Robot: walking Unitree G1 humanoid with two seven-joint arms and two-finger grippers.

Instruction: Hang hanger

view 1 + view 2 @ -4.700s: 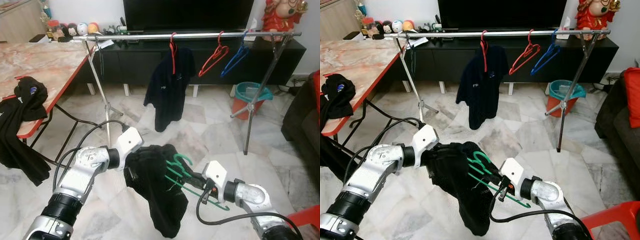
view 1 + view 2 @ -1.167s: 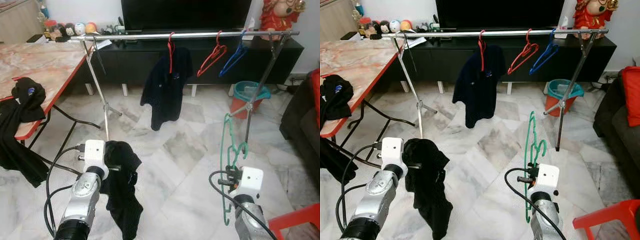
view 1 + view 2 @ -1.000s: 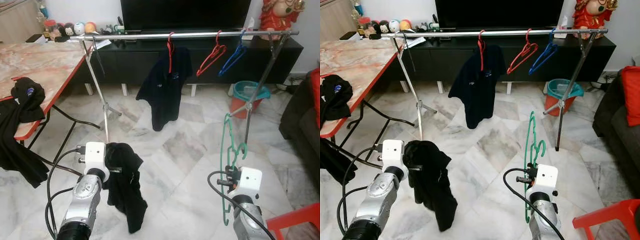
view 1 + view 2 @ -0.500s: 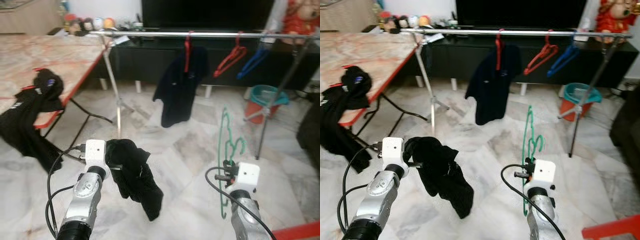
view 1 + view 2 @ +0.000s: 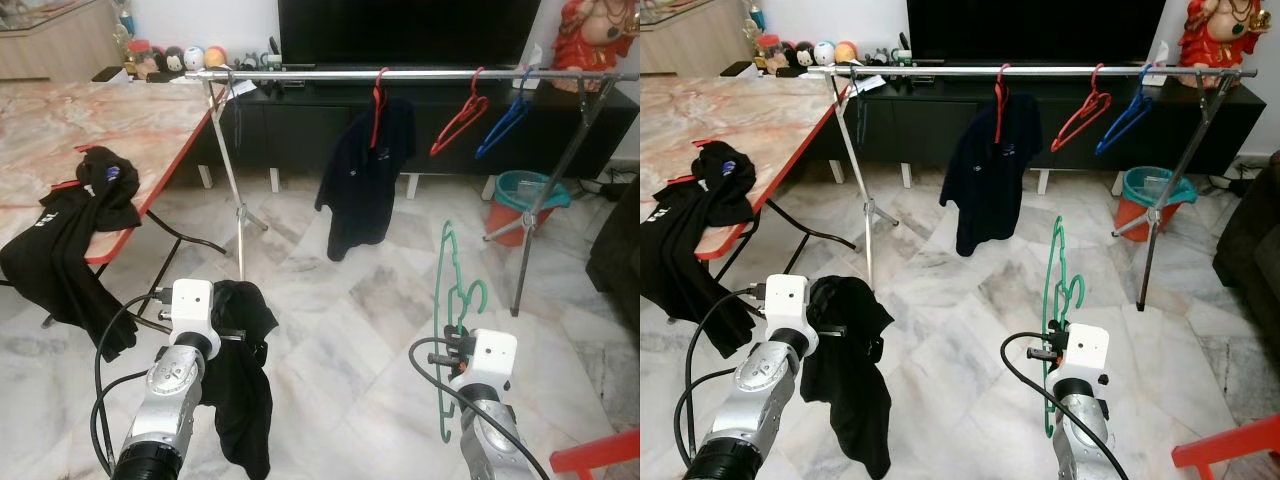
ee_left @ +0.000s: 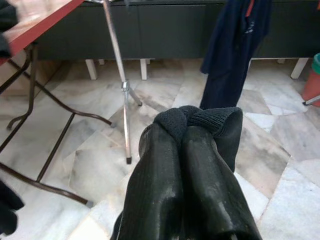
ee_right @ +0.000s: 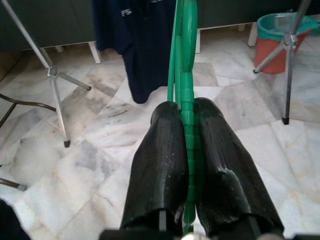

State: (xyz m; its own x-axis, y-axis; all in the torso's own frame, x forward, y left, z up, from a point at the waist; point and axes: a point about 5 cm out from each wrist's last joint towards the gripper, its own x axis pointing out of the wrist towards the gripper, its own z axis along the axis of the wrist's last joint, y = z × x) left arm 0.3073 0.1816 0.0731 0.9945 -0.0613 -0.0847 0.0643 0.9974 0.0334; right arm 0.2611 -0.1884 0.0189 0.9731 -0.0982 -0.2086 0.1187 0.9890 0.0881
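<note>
A green plastic hanger [image 5: 449, 300] stands on end with its hook out to the right, and my right gripper [image 7: 186, 107] is shut on its shoulder near the hook, low on the right. My left gripper [image 6: 182, 131] is shut on a bunched black garment [image 5: 240, 385], which hangs straight down towards the floor at lower left. The two are well apart. Ahead stands a silver clothes rail [image 5: 400, 73]. It carries a navy shirt [image 5: 365, 180] on a red hanger, a bare red hanger [image 5: 460, 110] and a bare blue hanger [image 5: 506, 112].
A marble-topped table with a red edge [image 5: 130, 115] stands to the left, with black clothes [image 5: 70, 225] draped over its rim. A teal and orange bucket [image 5: 527, 195] sits by the rail's right leg. A dark sofa edge [image 5: 620, 250] and a red stool [image 5: 600, 455] are to the right.
Earlier the green hanger lay against the garment between both grippers; since then they have parted and the hanger stands on end. The garment swung out and hangs straight. The view panned.
</note>
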